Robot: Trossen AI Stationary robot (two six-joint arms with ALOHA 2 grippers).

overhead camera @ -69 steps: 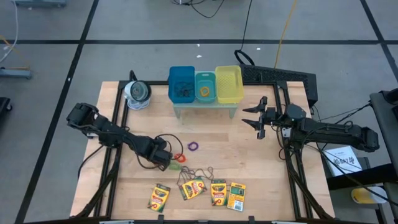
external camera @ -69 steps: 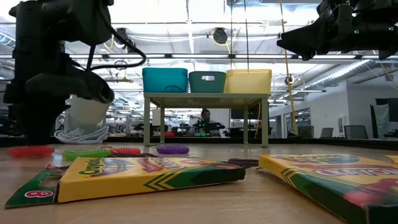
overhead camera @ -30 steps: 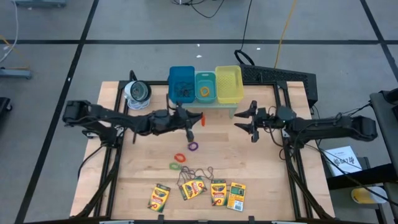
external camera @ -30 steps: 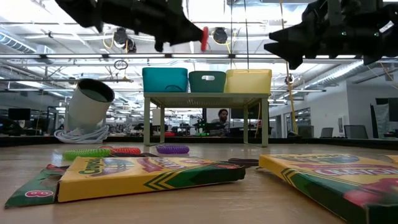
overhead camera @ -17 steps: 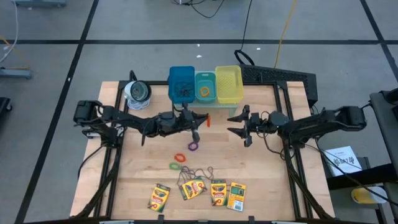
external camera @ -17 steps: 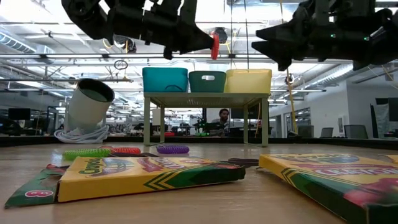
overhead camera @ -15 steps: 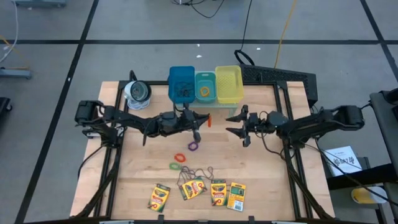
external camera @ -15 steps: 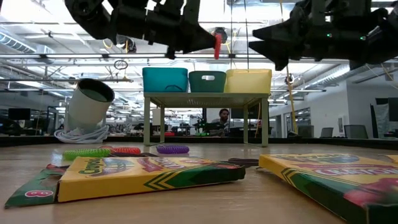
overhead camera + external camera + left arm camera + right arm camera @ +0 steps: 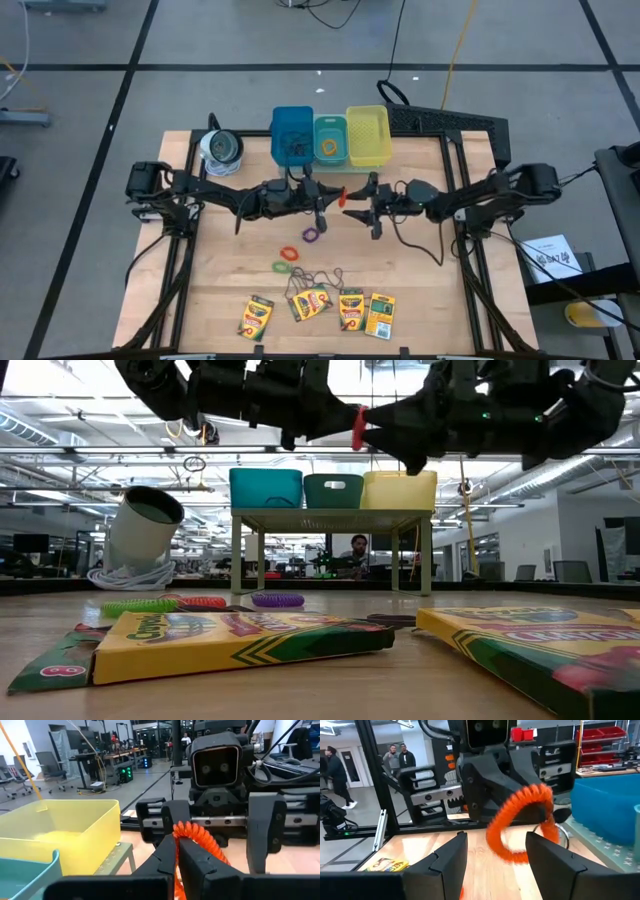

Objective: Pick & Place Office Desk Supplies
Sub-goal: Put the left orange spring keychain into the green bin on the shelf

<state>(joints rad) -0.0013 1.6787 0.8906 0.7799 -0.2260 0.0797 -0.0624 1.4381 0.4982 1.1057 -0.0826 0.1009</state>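
The left gripper (image 9: 330, 203) holds its fingers clamped on the orange ring band (image 9: 341, 196), mid-air above the wooden counter (image 9: 420, 270). The band's lower half hides behind the left fingers (image 9: 167, 855). The right gripper (image 9: 362, 208) faces it, fingers (image 9: 450, 852) apart. Beyond lies an open workshop.

Evenly and brightly lit from overhead; only faint, soft shadows on the bench (image 9: 420, 270) in the high view. Strong backlight from ceiling lamps in the low view, rendering both arms as near-silhouettes. Foreground crayon boxes (image 9: 230, 640) soft and out of focus there, with the nearest edges smeared. Motion blur on the orange ring band (image 9: 520, 822) in the right wrist view. Nearest dark fingers (image 9: 165, 865) blurred in the left wrist view.
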